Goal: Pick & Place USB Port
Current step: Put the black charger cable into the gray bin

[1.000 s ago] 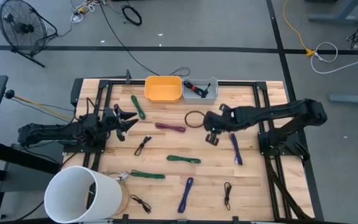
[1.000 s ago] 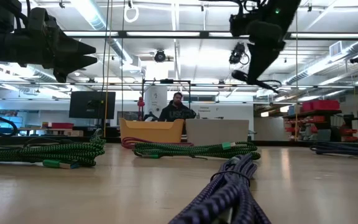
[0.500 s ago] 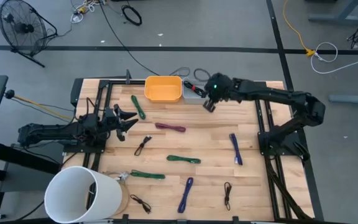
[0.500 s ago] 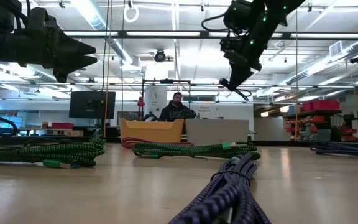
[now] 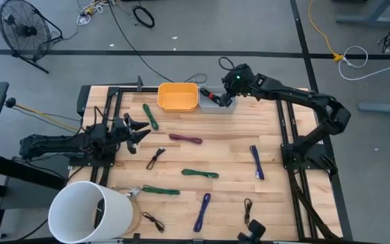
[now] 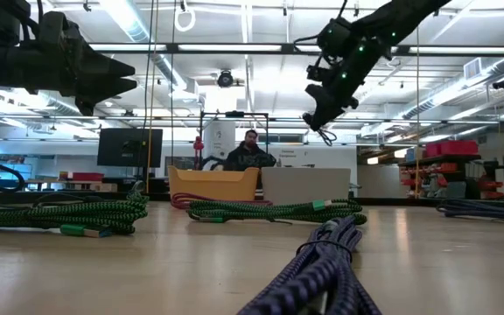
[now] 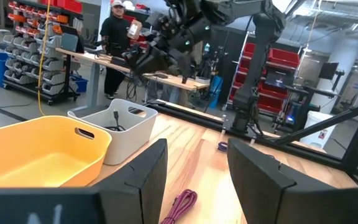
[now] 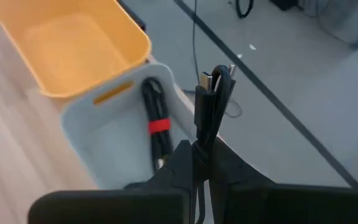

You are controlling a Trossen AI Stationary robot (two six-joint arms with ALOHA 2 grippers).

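My right gripper [image 5: 227,95] hangs over the grey bin [image 5: 230,105] at the table's far edge, shut on a folded black cable [image 8: 211,99]. A second black cable with a red tie [image 8: 157,127] lies inside that bin. The yellow bin [image 5: 177,96] stands right beside it on the left. In the low view the right gripper [image 6: 320,121] is high above the table. My left gripper [image 5: 141,129] waits open at the table's left side, above the surface, and touches nothing. My right gripper pinches the folded black cable between its two fingers, on one end of the bundle [image 8: 201,138]. The rest sticks out past the fingertips, with the plug ends [image 8: 215,73] farthest out. The cable is lifted clear, above the grey bin.
Several loose cables lie on the wood: green [image 5: 150,116], maroon [image 5: 185,139], green [image 5: 200,173], blue [image 5: 256,161], blue [image 5: 202,212], black [image 5: 156,158]. A white bucket [image 5: 90,211] stands at the near left corner. A dark object [image 5: 252,234] shows at the near edge.
My right gripper has risen from the middle of the table and swung toward the far edge, carrying the black cable clear of the wood. It now stands over the grey bin and has stayed shut.
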